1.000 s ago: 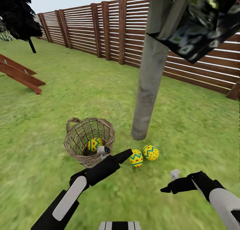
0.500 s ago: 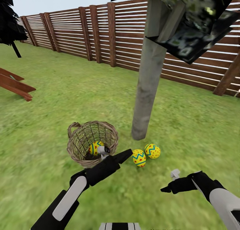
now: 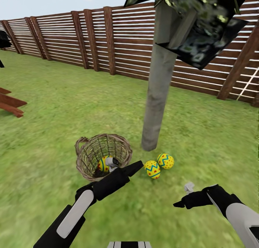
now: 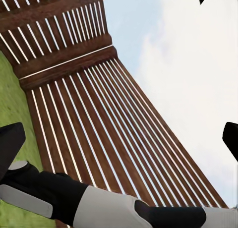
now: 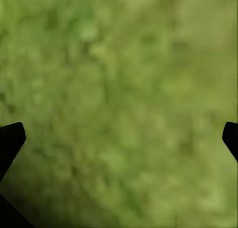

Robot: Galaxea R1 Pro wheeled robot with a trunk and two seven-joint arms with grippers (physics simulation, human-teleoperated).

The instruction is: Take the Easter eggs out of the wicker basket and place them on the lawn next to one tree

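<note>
Lawn (image 3: 54,133) holds two yellow, blue-zigzagged Easter eggs (image 3: 152,169); both claws gape, left (image 3: 138,165), right (image 5: 119,139).

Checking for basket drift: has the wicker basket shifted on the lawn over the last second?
No. The view has panned, but the wicker basket keeps the same gap and bearing to the tree trunk base, as do the two eggs on the grass.

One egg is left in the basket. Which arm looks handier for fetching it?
Probably the left. Its end effector is held well above the lawn, but on the basket's side; the right end effector is farther off.
</note>
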